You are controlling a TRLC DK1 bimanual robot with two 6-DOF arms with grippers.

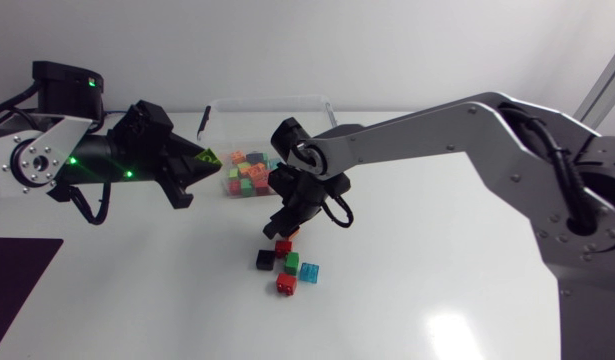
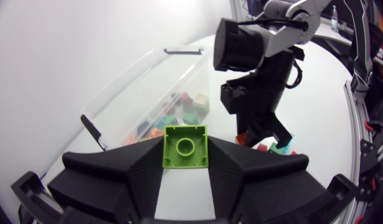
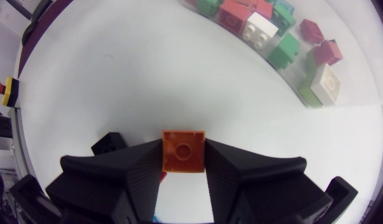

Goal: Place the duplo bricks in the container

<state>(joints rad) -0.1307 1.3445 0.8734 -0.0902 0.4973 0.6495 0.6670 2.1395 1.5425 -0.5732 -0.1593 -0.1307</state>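
Note:
My left gripper (image 2: 185, 142) is shut on a light green duplo brick (image 2: 185, 147), which it holds in the air just left of the clear container (image 1: 272, 108). The head view shows that gripper (image 1: 209, 160) near the container's left wall. My right gripper (image 3: 184, 148) is shut on an orange brick (image 3: 184, 151) low over the table. From above, the right gripper (image 1: 284, 226) hangs over a small pile in front of the container: a red brick (image 1: 283, 247), a black brick (image 1: 264, 260), a green brick (image 1: 291, 263), a blue brick (image 1: 309, 272) and another red one (image 1: 285, 286).
The container holds several coloured bricks (image 1: 249, 172); they show ahead of the right gripper as well (image 3: 266, 28). A black brick (image 3: 109, 143) lies beside the right gripper's finger. A dark mat (image 1: 17, 285) covers the table's front left corner.

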